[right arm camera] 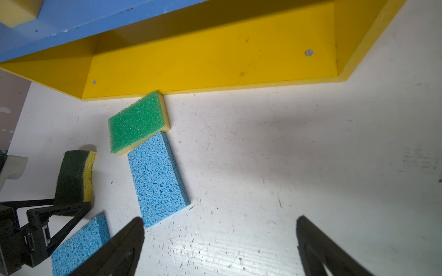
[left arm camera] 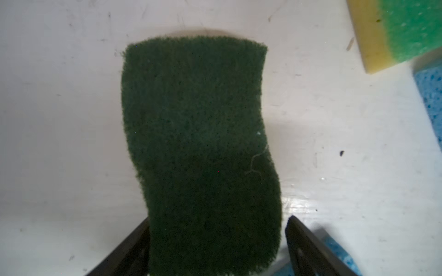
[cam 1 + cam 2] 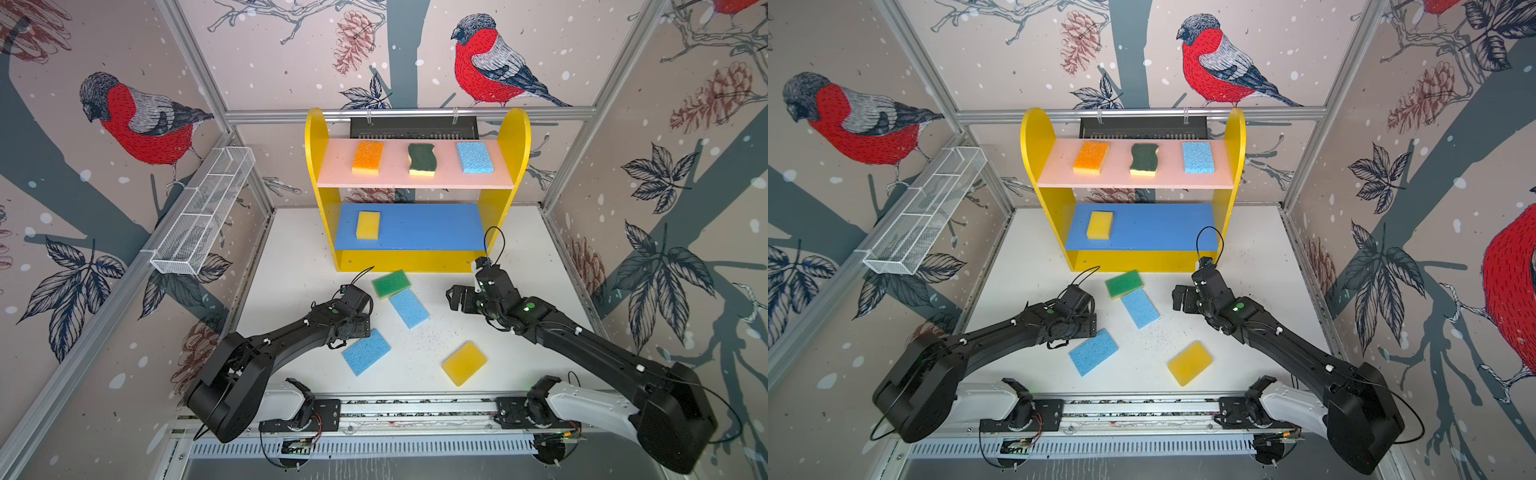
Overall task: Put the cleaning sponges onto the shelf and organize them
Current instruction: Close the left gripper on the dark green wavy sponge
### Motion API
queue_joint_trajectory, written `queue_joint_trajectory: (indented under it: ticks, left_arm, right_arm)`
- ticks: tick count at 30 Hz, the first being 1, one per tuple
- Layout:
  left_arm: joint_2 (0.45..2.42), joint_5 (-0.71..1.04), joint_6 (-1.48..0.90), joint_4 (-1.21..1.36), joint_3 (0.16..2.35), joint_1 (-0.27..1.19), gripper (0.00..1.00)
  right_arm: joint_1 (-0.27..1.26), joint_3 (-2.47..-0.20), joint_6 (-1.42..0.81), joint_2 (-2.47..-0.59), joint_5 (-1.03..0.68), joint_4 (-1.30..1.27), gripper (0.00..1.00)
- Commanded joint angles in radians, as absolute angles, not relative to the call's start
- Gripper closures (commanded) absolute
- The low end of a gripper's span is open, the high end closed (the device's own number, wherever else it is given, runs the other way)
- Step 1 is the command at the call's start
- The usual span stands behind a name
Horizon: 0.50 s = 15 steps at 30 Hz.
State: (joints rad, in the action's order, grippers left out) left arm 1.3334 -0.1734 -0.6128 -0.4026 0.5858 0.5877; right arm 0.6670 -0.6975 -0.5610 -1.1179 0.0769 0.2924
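The yellow shelf (image 3: pixel 316 137) stands at the back. Its pink board carries an orange sponge (image 3: pixel 368 157), a wavy dark green scourer (image 3: pixel 422 159) and a light blue sponge (image 3: pixel 475 157). A yellow sponge (image 3: pixel 368 225) lies on the blue board. On the table lie a green sponge (image 3: pixel 391 284) overlapping a blue sponge (image 3: pixel 409 308), another blue sponge (image 3: pixel 366 351) and a yellow sponge (image 3: pixel 464 363). My left gripper (image 2: pixel 218 219) is closing around a second dark green scourer (image 2: pixel 196 133), lying on the table and hidden under the arm in both top views. My right gripper (image 1: pixel 220 218) is open and empty over bare table.
A white wire-mesh basket (image 3: pixel 203 212) hangs on the left wall. A black box (image 3: pixel 413 126) sits behind the shelf. The arm bases ride on a rail (image 3: pixel 415 405) along the front edge. Patterned walls close in the left, back and right sides.
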Motion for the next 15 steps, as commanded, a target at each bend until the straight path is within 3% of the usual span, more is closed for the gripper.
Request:
queue_joint_trajectory:
  ticks: [1, 15]
  left_arm:
    - [1.346, -0.199, -0.623, -0.411, 0.592, 0.592, 0.16]
    - [1.416, -0.239, -0.625, -0.416, 0.620, 0.603, 0.23]
  right_arm:
    - [0.663, -0.692, -0.546, -1.113, 0.066, 0.280, 0.01]
    - [0.631, -0.672, -0.526, -1.121, 0.039, 0.255, 0.01]
